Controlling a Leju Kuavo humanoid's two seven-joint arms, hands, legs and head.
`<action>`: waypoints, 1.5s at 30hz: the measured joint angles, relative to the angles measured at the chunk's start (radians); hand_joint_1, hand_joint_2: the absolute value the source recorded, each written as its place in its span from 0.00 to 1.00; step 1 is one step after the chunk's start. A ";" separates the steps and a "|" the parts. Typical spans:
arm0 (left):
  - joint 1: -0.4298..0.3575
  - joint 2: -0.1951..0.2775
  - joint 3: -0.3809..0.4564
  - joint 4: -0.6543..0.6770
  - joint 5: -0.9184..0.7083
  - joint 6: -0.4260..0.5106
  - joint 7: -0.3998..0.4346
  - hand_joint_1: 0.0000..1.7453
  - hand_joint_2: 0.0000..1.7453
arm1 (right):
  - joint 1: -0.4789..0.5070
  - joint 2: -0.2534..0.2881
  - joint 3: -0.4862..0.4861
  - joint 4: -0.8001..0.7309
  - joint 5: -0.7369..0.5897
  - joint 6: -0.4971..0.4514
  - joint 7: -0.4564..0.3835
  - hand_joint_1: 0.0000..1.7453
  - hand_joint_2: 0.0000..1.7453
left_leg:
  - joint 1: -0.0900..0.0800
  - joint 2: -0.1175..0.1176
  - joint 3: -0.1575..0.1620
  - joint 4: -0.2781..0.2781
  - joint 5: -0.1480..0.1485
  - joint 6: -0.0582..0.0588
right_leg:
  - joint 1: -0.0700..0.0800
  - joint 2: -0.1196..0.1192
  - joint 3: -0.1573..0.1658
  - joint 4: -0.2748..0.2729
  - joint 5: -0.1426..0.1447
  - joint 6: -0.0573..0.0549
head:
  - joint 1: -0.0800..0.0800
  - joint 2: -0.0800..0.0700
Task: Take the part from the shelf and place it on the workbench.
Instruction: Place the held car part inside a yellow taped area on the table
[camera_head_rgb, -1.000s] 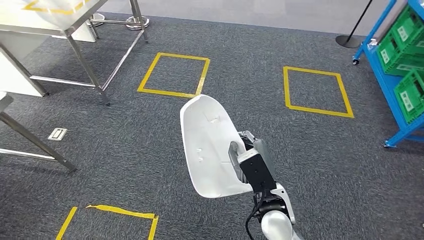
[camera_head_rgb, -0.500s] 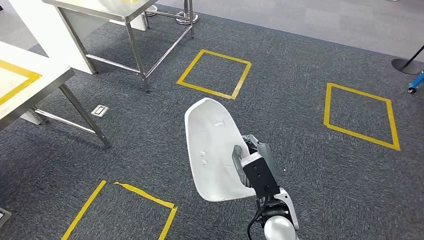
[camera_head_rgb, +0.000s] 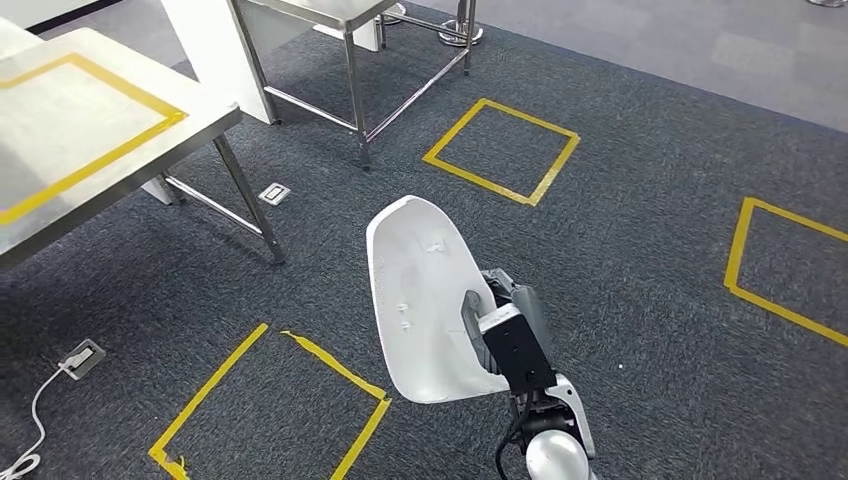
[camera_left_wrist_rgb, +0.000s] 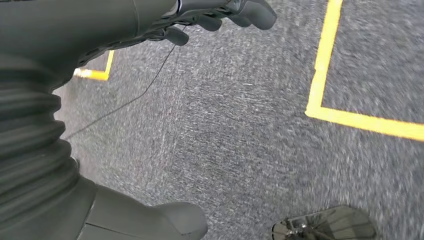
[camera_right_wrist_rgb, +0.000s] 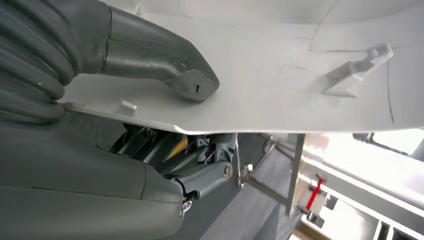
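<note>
My right hand (camera_head_rgb: 497, 318) grips a large white curved plastic part (camera_head_rgb: 420, 295) by its right edge and holds it up above the carpet. In the right wrist view the thumb (camera_right_wrist_rgb: 165, 60) presses on the part's pale inner face (camera_right_wrist_rgb: 280, 75), with the darker fingers under its edge. The steel workbench (camera_head_rgb: 75, 140), marked with a yellow tape rectangle, stands at the upper left. My left hand (camera_left_wrist_rgb: 150, 30) hangs over the carpet with its fingers apart and nothing in it.
A second steel table (camera_head_rgb: 340, 15) stands further back, its legs on the grey carpet. Yellow tape squares (camera_head_rgb: 502, 150) mark the floor ahead, to the right and at the lower left. A floor socket (camera_head_rgb: 273, 192) lies under the workbench; a white cable (camera_head_rgb: 40, 420) runs at the lower left.
The whole view has swung left: the workbench now comes in large at the upper left and the blue shelf has left the picture. The part stays held in my right hand.
</note>
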 joint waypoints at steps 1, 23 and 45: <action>0.001 0.000 0.001 0.000 0.000 0.001 0.000 0.00 1.00 | -0.002 0.000 0.001 0.000 0.000 0.000 0.000 1.00 1.00 | -0.002 -0.007 -0.003 0.003 0.001 0.013 | 0.002 -0.008 0.001 0.003 -0.002 0.006 | 0.000 0.000; -0.004 0.010 0.015 0.001 -0.009 0.007 0.018 0.00 1.00 | -0.013 0.004 0.003 0.019 -0.007 -0.006 -0.006 1.00 1.00 | -0.003 -0.085 -0.122 0.169 -0.061 0.007 | 0.002 0.108 0.019 -0.044 0.025 -0.030 | 0.002 0.000; -0.007 0.015 0.027 0.000 -0.021 0.004 0.019 0.00 1.00 | -0.153 0.002 0.013 0.108 0.056 0.006 0.040 1.00 1.00 | 0.003 -0.175 -0.051 -0.014 0.068 0.034 | -0.006 0.188 0.027 0.012 -0.027 0.016 | 0.006 0.000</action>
